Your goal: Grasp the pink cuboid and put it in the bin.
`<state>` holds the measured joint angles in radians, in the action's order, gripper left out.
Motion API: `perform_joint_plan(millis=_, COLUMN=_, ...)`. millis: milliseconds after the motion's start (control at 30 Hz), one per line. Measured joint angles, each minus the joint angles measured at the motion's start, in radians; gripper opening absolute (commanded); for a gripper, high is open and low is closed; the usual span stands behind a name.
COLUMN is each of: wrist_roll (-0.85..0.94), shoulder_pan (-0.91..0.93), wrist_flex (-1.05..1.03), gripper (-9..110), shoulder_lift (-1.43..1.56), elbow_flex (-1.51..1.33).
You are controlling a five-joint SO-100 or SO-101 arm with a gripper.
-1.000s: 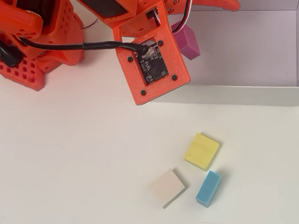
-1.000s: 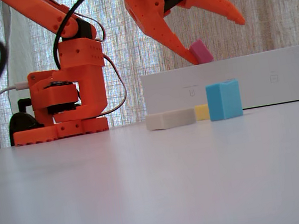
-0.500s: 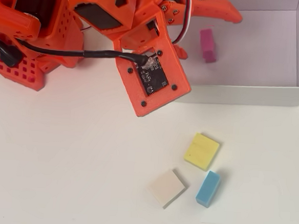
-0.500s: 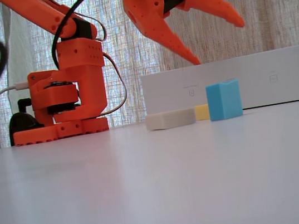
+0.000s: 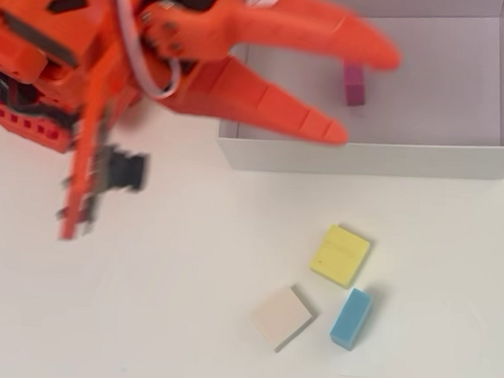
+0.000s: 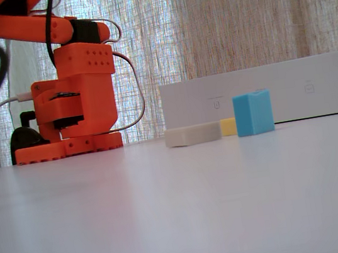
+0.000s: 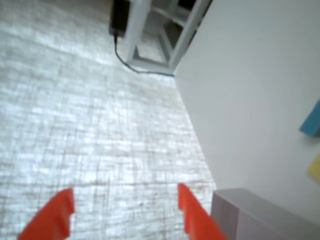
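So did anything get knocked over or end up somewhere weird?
Nothing stands out. The pink cuboid lies inside the bin, and the gripper is open and empty above it. The yellow block, blue block and cream block sit on the table outside the bin, none tipped or damaged.

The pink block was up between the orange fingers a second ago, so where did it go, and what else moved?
It was let go: the pink cuboid now lies inside the bin. The arm swung up and away, so its gripper, fingers spread and empty, has left the fixed view. The blue block, yellow block and cream block stayed put in front of the bin.
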<state>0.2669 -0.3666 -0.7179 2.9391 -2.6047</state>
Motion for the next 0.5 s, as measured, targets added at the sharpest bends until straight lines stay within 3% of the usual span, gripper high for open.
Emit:
perform_joint_plan(millis=200, wrist_roll=-0.029, shoulder_pan=0.21, wrist_flex=-0.109, gripper=24, shoulder_lift=0.261, elbow_flex=-0.209)
perform_joint_plan(millis=500, wrist_roll=-0.029, shoulder_pan=0.351, wrist_flex=-0.259, gripper=5, shoulder_lift=0.362, elbow_flex=-0.344)
